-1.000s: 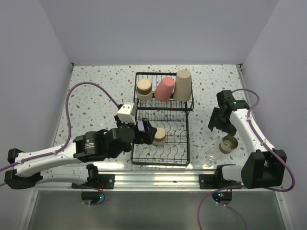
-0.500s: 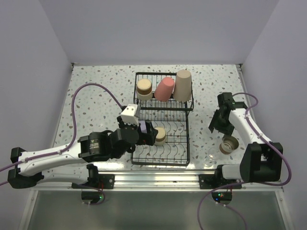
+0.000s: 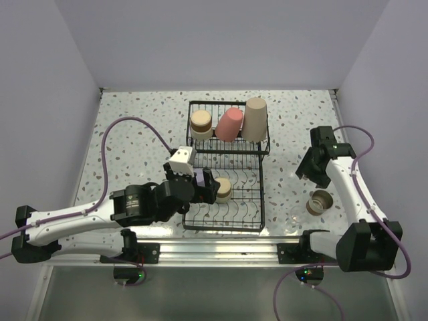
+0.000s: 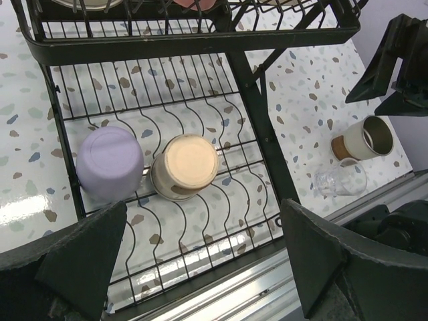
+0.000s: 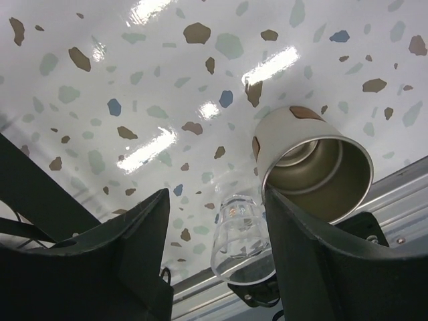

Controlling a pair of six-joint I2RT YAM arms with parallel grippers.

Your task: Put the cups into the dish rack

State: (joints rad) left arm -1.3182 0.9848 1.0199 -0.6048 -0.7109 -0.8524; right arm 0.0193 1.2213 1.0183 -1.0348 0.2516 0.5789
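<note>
Pale lilac walls close in a speckled surface [image 3: 134,134]. On the left, the left claw [image 4: 200,227] hangs wide open and empty over the near, lower part of the dish rack [image 4: 257,127]. Below it, a lavender cup [image 4: 109,162] and a tan cup [image 4: 185,166] sit bottom-up, side by side on the curved tines. In the raised far basket stand a second tan cup [image 3: 200,123], a pink cup [image 3: 229,124] and a tall beige cup [image 3: 255,119]. Right of the rack, the right claw [image 5: 214,200] hovers above the surface, jaws apart and gripping nothing. A third tan cup [image 3: 319,200] stands upright on the surface below it, and the tiny clear glass [image 3: 290,225] is just beside that, on the near side.
</note>
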